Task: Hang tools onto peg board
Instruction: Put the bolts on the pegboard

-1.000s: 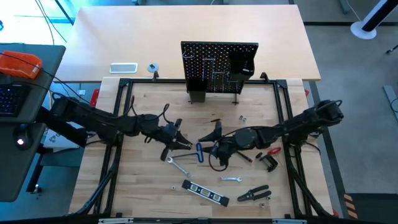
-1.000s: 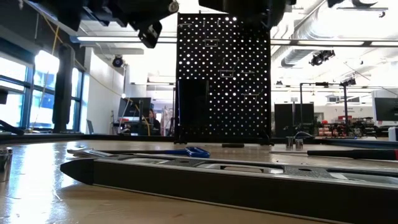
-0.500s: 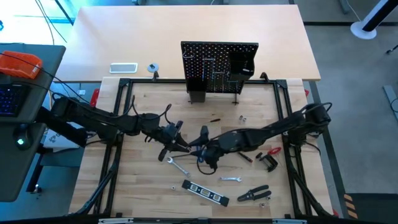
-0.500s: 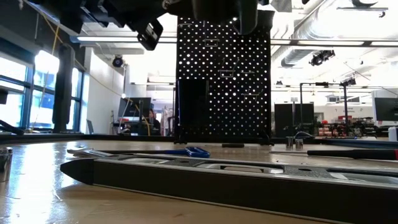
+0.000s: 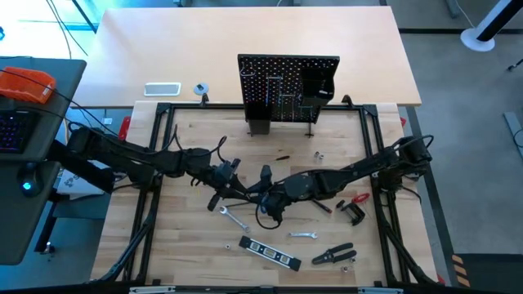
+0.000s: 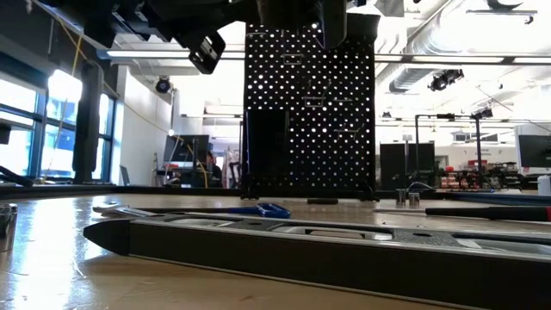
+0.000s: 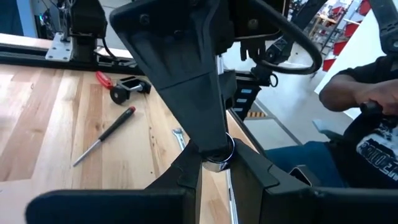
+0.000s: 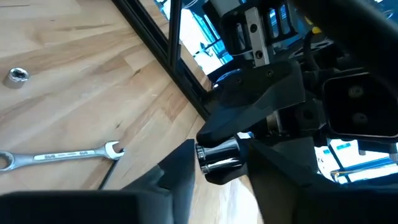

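My two grippers meet in mid-air over the middle of the table. My left gripper (image 5: pixel 237 188) is shut on a small chrome socket (image 7: pixel 217 159). My right gripper (image 5: pixel 257 193) has come at it from the table's right, and its fingers close on the same socket (image 8: pixel 217 155). The peg board (image 5: pixel 288 86) stands upright at the far edge. On the table lie the blue-handled key (image 6: pixel 258 209), a silver wrench (image 5: pixel 235 218), a black level (image 5: pixel 270 253), pliers (image 5: pixel 335 256) and a red-and-black clamp (image 5: pixel 353 208). My left gripper pinches the chrome socket (image 7: pixel 219 163) between its two fingertips (image 7: pixel 189 173), coming nearly level from the table's left. The socket is lifted clear of the table. My right gripper has a finger (image 8: pixel 181 168) at each end of the socket's shiny barrel (image 8: pixel 208 158), nearly level from the table's right and across the left gripper's fingers; I see no gap.
A small wrench (image 5: pixel 302 235) and a red-handled screwdriver (image 7: pixel 106 134) lie on the wood. A white tray (image 5: pixel 162 89) and a tape roll (image 5: pixel 201 89) sit on the far table. A black frame (image 5: pixel 159 163) rims the workspace. A person (image 7: pixel 364 118) sits beyond the right side.
My right gripper has moved toward the table's left and reached the left gripper, ending over the blue-handled key's place in the high view. My left gripper has kept its place with the socket.
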`<action>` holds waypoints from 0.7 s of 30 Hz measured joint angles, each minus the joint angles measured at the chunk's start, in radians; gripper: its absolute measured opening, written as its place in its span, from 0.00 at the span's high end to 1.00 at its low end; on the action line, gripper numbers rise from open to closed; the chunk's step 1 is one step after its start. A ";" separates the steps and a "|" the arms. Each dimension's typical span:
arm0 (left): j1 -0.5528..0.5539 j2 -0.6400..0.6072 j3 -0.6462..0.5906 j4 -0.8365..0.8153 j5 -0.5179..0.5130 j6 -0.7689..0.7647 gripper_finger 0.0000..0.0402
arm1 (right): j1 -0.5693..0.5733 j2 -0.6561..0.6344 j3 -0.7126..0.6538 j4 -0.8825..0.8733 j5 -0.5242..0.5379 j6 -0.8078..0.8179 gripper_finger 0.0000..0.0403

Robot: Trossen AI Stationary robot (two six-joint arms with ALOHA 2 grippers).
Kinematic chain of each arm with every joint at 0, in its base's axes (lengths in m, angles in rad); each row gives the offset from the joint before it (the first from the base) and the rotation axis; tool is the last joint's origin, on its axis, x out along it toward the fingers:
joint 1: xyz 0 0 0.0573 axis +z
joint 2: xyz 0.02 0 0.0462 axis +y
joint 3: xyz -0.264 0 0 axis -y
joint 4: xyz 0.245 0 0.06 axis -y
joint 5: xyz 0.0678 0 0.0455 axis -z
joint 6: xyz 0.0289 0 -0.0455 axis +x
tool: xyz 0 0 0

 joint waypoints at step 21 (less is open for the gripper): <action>0.020 0.000 0.000 0.011 0.035 -0.041 0.79 | -0.002 -0.002 0.000 -0.002 0.037 0.027 0.82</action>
